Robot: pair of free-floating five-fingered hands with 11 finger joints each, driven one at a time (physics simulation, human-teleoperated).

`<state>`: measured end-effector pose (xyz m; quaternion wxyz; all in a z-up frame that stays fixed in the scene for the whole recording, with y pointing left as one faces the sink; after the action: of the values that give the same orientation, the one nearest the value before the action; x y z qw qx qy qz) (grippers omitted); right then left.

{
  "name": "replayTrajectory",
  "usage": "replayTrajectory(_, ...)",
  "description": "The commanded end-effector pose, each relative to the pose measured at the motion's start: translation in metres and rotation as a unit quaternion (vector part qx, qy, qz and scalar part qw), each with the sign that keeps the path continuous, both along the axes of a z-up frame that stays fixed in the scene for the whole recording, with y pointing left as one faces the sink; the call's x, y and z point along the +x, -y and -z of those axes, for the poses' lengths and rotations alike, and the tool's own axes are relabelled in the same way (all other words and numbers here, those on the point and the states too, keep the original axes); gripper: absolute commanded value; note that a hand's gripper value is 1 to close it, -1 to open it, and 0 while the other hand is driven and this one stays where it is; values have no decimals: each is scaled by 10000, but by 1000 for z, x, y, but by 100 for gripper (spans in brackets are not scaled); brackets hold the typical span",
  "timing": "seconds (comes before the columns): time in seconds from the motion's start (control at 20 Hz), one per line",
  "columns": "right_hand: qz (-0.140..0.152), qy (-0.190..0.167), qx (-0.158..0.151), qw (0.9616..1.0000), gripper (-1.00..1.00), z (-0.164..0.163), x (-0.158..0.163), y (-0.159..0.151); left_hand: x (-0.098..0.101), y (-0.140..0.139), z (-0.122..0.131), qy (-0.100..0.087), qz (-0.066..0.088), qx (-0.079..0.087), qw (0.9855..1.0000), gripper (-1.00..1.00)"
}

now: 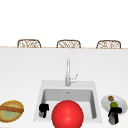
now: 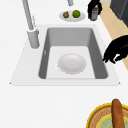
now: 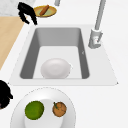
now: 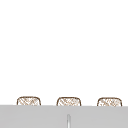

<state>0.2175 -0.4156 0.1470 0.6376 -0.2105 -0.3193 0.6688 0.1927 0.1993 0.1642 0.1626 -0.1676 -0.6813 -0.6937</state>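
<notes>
The right hand [image 1: 115,113], lower right of the front view, curls around a small brownish cup [image 1: 114,118] beside the fruit plate [image 1: 123,103]; a loose grip could tip it. The left hand [image 1: 43,109] hovers, fingers curled and apparently empty, over the sink [image 1: 67,85]. One bowl [image 2: 72,63], two fruits, three chairs.

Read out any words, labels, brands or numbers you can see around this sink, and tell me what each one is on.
There are none to read.
The cup in the right hand: no label shows.
The plate with the two fruits, the bowl in the sink, and the faucet: all plain.
</notes>
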Motion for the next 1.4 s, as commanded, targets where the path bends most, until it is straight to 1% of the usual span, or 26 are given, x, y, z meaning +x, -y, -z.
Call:
replayTrajectory(0.0,11,75,143,9999,100,2,-4,9,0,0,0,0,0,0,10000,0)
replayTrajectory(0.05,14,83,144,9999,100,0,-7,10,0,0,0,0,0,0,10000,0)
replayTrajectory(0.1,78,192,260,9994,100,-3,-2,12,0,0,0,0,0,0,10000,0)
replayTrajectory(0.15,46,108,86,9999,100,-12,-2,5,0,0,0,0,0,0,10000,0)
replayTrajectory(0.2,34,111,131,9998,100,-24,-2,6,0,0,0,0,0,0,10000,0)
replayTrajectory(0.3,44,165,271,9995,100,-32,-4,-3,0,0,0,0,0,0,10000,0)
replayTrajectory(0.4,49,166,232,9996,100,-36,-4,-16,0,0,0,0,0,0,10000,0)
replayTrajectory(0.45,69,207,147,9997,100,-38,-5,-23,0,0,0,0,0,0,10000,0)
replayTrajectory(0.55,117,213,121,9996,100,-44,-6,-30,0,0,0,0,0,0,10000,0)
replayTrajectory(1.1,208,291,278,9990,100,-77,-6,-86,0,0,0,0,0,0,10000,0)
replayTrajectory(1.35,180,232,373,9989,100,-87,-6,-115,0,0,0,0,0,0,10000,0)
